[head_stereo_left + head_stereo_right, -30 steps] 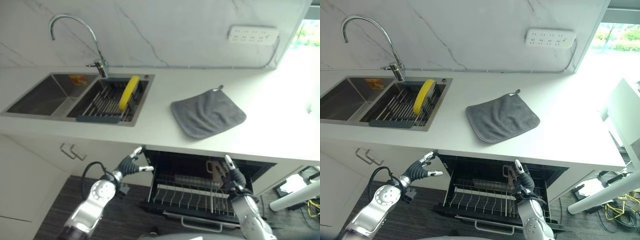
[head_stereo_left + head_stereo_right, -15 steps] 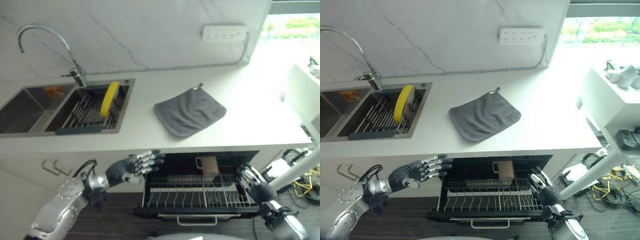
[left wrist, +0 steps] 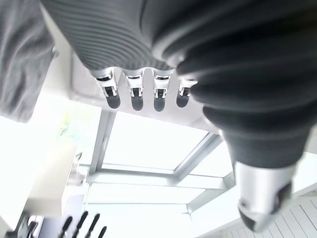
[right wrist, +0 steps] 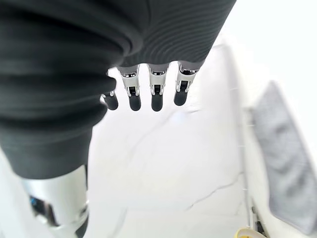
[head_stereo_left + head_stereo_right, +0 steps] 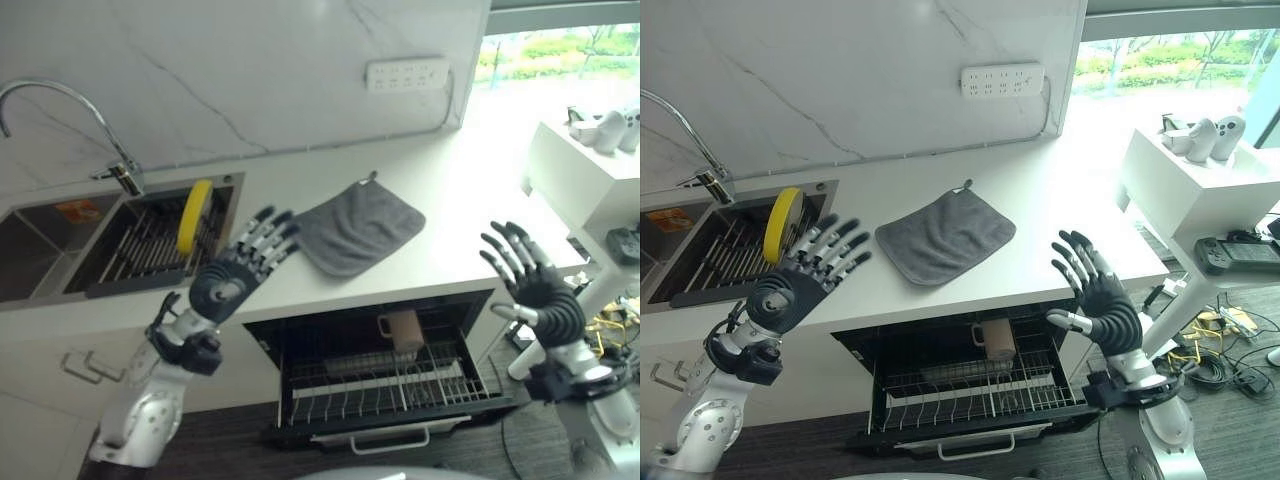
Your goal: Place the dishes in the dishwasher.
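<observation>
Fingers of both hands are spreading straight and holding nothing. The left hand is hanging raised in front of the counter edge, near the sink, its fingers fanned toward the far side, touching nothing. The right hand is raised at the right end of the counter, palm facing left, its fingers splayed and released. In the left wrist view the left hand's dark-tipped fingers are sticking out straight past the ribbed cover with the thumb apart; the right wrist view is showing the same for the right hand's fingers.

Below the counter, between the two hands, the dishwasher is standing open with its wire rack pulled out toward the near side. A brownish mug is sitting at the far part of the rack, handle pointing left. A yellow plate is standing on edge in the drying rack set into the sink, far left, beside the faucet.

A grey cloth is lying flat on the white counter between sink and window. A power strip is fixed on the marble wall behind.
</observation>
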Controlling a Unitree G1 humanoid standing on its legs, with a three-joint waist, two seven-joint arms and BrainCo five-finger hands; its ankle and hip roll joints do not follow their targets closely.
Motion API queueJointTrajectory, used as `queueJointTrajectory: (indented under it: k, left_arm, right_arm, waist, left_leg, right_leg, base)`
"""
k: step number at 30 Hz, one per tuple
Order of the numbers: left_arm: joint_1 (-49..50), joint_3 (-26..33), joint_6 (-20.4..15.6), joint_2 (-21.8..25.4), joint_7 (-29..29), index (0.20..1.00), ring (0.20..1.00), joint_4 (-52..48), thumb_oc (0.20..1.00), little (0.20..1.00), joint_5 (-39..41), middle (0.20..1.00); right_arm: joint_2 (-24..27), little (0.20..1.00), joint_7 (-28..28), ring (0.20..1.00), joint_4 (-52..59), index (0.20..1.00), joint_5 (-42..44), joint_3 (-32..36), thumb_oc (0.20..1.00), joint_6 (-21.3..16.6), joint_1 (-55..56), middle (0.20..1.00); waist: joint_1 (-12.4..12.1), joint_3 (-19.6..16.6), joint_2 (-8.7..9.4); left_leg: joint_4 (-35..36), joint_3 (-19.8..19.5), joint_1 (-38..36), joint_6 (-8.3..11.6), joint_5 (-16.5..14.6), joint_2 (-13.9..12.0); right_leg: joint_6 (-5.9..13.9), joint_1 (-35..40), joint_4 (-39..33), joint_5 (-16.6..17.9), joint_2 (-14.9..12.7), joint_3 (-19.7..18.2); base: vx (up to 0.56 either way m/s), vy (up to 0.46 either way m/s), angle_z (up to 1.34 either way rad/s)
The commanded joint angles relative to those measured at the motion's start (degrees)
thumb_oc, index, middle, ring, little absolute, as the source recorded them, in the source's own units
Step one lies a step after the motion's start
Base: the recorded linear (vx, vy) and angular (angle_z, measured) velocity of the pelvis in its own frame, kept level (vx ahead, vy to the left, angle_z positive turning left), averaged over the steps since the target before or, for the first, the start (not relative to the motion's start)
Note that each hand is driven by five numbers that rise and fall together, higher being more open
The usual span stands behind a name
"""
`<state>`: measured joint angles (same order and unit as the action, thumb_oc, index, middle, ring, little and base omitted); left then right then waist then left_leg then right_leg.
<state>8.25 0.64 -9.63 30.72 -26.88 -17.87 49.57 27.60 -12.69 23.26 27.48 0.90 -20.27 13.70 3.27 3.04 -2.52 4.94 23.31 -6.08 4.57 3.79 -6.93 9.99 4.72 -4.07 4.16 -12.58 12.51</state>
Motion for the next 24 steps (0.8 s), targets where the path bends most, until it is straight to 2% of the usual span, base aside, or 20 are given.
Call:
queueJointTrajectory:
  k: [1,3,4,6,11,13,14,17,19,20,22,23,24]
  left_arm:
    - [-6.07,0.94,-9.70,0.08,10.66,1.000,1.000,2.03,1.000,1.000,-9.96,1.000]
    - [-6.81,0.07,-10.93,-0.64,14.12,1.000,1.000,2.83,1.000,1.000,-13.26,1.000]
    - [-8.20,-1.39,-14.56,-1.25,21.82,1.000,1.000,4.73,1.000,1.000,-21.70,1.000]
    - [-9.05,-2.38,-16.37,-1.03,27.39,1.000,1.000,6.41,1.000,1.000,-27.72,1.000]
    - [-9.95,-4.02,-17.54,-0.43,34.32,1.000,1.000,9.53,1.000,1.000,-37.64,1.000]
    - [-10.31,-4.58,-17.18,0.05,34.49,1.000,1.000,9.93,1.000,1.000,-37.52,1.000]
    - [-16.21,-6.28,-14.79,-3.76,24.11,1.000,1.000,13.77,1.000,1.000,-18.90,1.000]
    - [-17.66,-6.87,-14.84,-3.07,25.07,1.000,1.000,15.48,1.000,1.000,-17.25,1.000]
    - [-18.30,-6.87,-15.06,-3.23,25.10,1.000,1.000,16.33,1.000,1.000,-17.79,1.000]
    - [-19.12,-7.27,-14.60,-3.42,24.68,1.000,1.000,17.23,1.000,1.000,-19.21,1.000]
    - [-19.43,-8.14,-14.34,-3.45,24.04,1.000,1.000,17.09,1.000,1.000,-20.96,1.000]
    - [-19.01,-8.70,-13.96,-3.61,23.41,1.000,1.000,15.98,1.000,1.000,-21.59,1.000]
    - [-18.57,-8.57,-13.44,-3.88,23.11,1.000,1.000,14.76,1.000,1.000,-21.41,1.000]
  right_arm:
    - [0.05,1.000,4.81,1.000,1.30,1.000,-0.49,-1.48,1.000,-2.39,-7.34,1.000]
    - [-0.39,1.000,6.06,1.000,0.17,1.000,-0.09,-2.52,1.000,-1.57,-8.98,1.000]
    - [-1.48,1.000,7.71,1.000,-1.93,1.000,-0.42,-4.66,1.000,-1.11,-11.37,1.000]
    - [-1.97,1.000,8.39,1.000,-3.38,1.000,-0.94,-6.22,1.000,-0.13,-12.68,1.000]
    - [-2.30,1.000,9.11,1.000,-7.66,1.000,-0.91,-9.57,1.000,-0.74,-15.50,1.000]
    - [-1.91,1.000,9.00,1.000,-8.86,1.000,-0.53,-9.24,1.000,-1.21,-15.94,1.000]
    - [-0.80,1.000,6.15,1.000,-15.78,1.000,2.73,-7.45,1.000,0.61,-26.22,1.000]
    - [-1.01,1.000,8.68,1.000,-17.38,1.000,3.50,-8.41,1.000,0.66,-28.90,1.000]
    - [-1.29,1.000,8.09,1.000,-18.06,1.000,5.86,-8.61,1.000,1.21,-29.86,1.000]
    - [-1.56,1.000,9.28,1.000,-17.72,1.000,5.55,-8.49,1.000,2.93,-29.90,1.000]
    - [-1.13,1.000,10.78,1.000,-17.68,1.000,4.24,-8.65,1.000,3.54,-29.87,1.000]
    - [-0.55,1.000,11.72,1.000,-17.62,1.000,3.43,-8.47,1.000,3.13,-29.32,1.000]
    - [0.11,1.000,11.92,1.000,-17.71,1.000,2.98,-8.17,1.000,3.08,-29.27,1.000]
  waist:
    - [-3.29,-0.03,1.87]
    - [-3.96,-0.20,2.07]
    - [-4.89,-0.24,2.45]
    - [-5.62,-0.40,2.74]
    - [-7.21,-0.62,3.15]
    - [-7.55,-0.60,3.18]
    - [-9.71,0.09,1.66]
    - [-9.77,-0.21,1.77]
    - [-9.84,-0.35,1.95]
    - [-9.40,-0.18,2.30]
    - [-9.19,0.03,2.67]
    - [-9.30,0.47,3.32]
    - [-9.40,0.83,3.61]
  left_leg:
    - [-4.79,-2.85,-0.86,-0.93,-5.34,-0.35]
    - [-4.78,-3.39,-0.50,-0.97,-5.20,-0.36]
    - [-4.66,-4.37,-0.43,-1.08,-5.26,-0.21]
    - [-4.49,-5.06,-0.33,-1.12,-5.30,-0.13]
    - [-3.66,-6.32,-0.42,-0.92,-4.93,-0.31]
    - [-3.40,-6.77,-0.45,-0.93,-4.79,-0.36]
    - [-3.90,-8.77,1.48,-0.27,-3.30,-0.66]
    - [-4.26,-8.71,1.37,-0.82,-3.94,-0.08]
    - [-4.52,-8.41,1.33,-1.11,-4.20,0.07]
    - [-7.38,-8.38,1.76,-1.16,-5.44,0.33]
    - [-11.84,-8.56,3.07,-1.41,-7.30,1.02]
    - [-18.06,-10.09,5.56,-1.48,-9.53,1.97]
    - [-22.73,-10.98,7.62,-1.21,-9.62,1.60]
  right_leg:
    - [1.16,0.61,5.72,-4.06,-2.75,3.82]
    - [0.97,0.54,5.55,-3.85,-2.71,4.09]
    - [0.84,0.93,5.32,-3.79,-2.78,4.54]
    - [0.69,1.10,5.21,-3.86,-2.75,4.81]
    - [0.32,1.81,4.69,-4.10,-2.48,5.39]
    - [0.39,1.92,4.60,-4.01,-2.58,5.57]
    - [-0.52,-0.93,10.86,-5.09,-2.64,10.40]
    - [-0.46,-1.22,10.21,-4.47,-3.16,9.61]
    - [-0.37,-1.01,9.88,-4.57,-3.09,9.42]
    - [-0.70,-0.90,10.47,-5.52,-2.52,8.17]
    - [-1.33,-1.03,11.68,-6.55,-2.26,7.25]
    - [-2.06,-1.10,12.85,-7.12,-2.35,5.93]
    - [-2.62,-1.17,13.71,-7.62,-2.44,5.13]
  base:
    - [0.00,0.000,0.00]
    - [0.01,-0.041,0.13]
    - [0.01,-0.061,0.17]
    - [0.01,-0.059,0.18]
    - [0.01,-0.040,0.20]
    - [0.00,-0.021,0.16]
    - [-0.01,-0.016,0.06]
    - [-0.03,-0.009,0.00]
    - [0.00,0.000,0.00]
    - [0.03,-0.031,-0.01]
    - [0.02,-0.014,0.00]
    - [0.00,0.059,0.02]
    - [-0.12,0.258,0.06]
